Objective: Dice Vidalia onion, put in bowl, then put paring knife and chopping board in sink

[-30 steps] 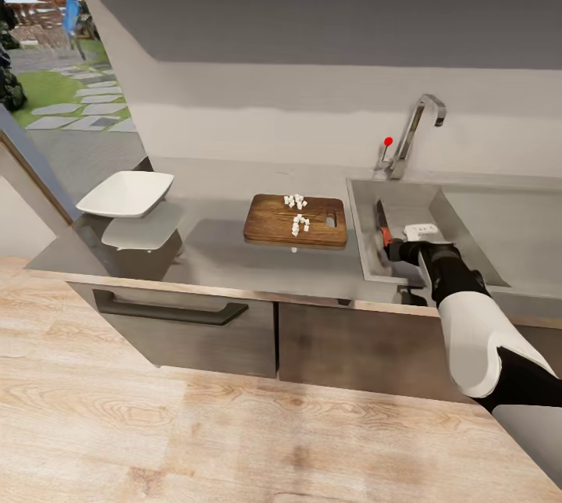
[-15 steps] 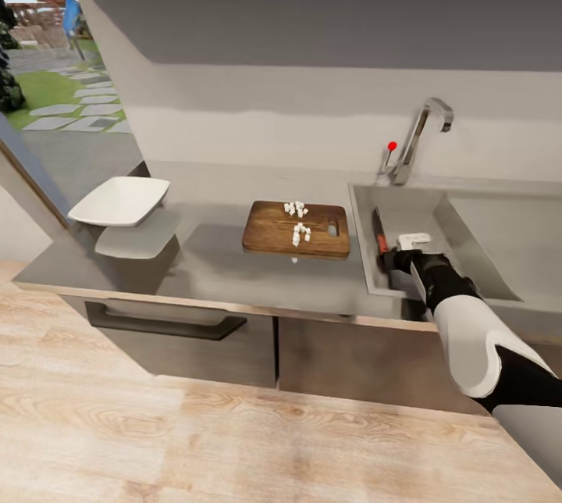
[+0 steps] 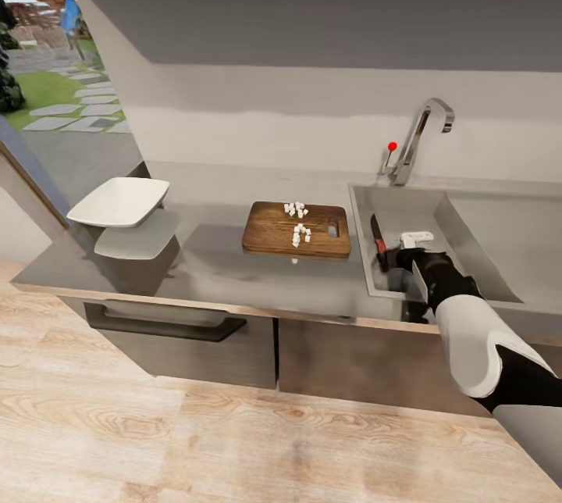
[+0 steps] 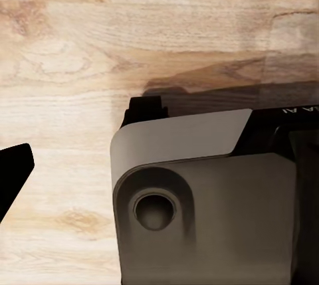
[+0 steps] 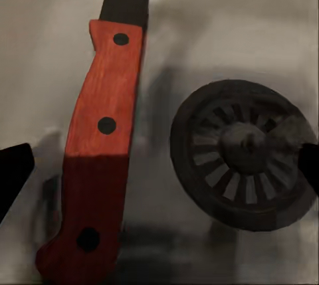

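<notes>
the knife [image 5: 100,139] lies on the floor of the sink [image 3: 468,233], red handle beside the round drain [image 5: 242,145], dark blade pointing toward the back wall of the sink. in the right wrist view the 2 fingertips show as dark tips at either edge with the handle and drain between them and nothing pinched, so the right gripper [image 3: 400,251] stands wide and empty, just over the knife inside the sink. the knife step looks done.

the board [image 3: 297,230] sits on the counter [image 3: 211,269] just outside the sink, on the side nearer the faucet [image 3: 421,136]. small white onion dice [image 3: 298,222] lie in 2 loose clusters on the board, with 1 piece just off its near edge on the counter. the bowl [image 3: 121,200] is well apart from the sink, at the counter's far end beyond the board; no dice can be seen in it.

so the dice-to-bowl step looks undone while the knife is already put away. the next move calls for lifting the right arm out of the sink and going to the board, then getting the dice to the bowl before the board goes into the sink.

the left wrist view shows wooden floor [image 4: 73,46] and part of the robot's body [image 4: 199,198]; whether the left gripper's fingers are wide or narrow, i cannot tell.
</notes>
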Robot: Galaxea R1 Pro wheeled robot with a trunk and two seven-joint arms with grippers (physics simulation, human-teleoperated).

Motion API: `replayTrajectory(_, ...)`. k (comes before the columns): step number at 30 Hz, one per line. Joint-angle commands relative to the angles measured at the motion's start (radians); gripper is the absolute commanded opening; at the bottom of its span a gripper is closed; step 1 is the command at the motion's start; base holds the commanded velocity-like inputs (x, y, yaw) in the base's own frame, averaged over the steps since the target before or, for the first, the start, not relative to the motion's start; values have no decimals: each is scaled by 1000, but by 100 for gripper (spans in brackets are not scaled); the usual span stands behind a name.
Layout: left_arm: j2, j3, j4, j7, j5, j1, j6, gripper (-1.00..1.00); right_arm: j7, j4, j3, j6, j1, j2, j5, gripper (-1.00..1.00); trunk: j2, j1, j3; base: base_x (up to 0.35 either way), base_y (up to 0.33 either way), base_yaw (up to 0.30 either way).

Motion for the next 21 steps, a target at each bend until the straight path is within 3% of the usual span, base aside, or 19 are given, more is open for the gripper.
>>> replayTrajectory(1,-1,-9,5,1,9,-2,-7,100,9,-34,-8,8,-1,1,10,100,-1,0,-1,0,0,0)
replayTrajectory(7,-2,-9,5,1,9,-2,-5,100,15,-349,2,229,-1,17,6,100,-1,0,-1,0,0,-3)
replayTrajectory(15,-2,-9,5,1,9,-2,-4,100,15,-377,3,253,-1,45,7,100,-1,0,7,0,13,-165)
replayTrajectory(21,-2,-9,5,1,9,-2,-3,100,14,-378,3,254,-1,60,9,100,-1,0,13,0,241,-196)
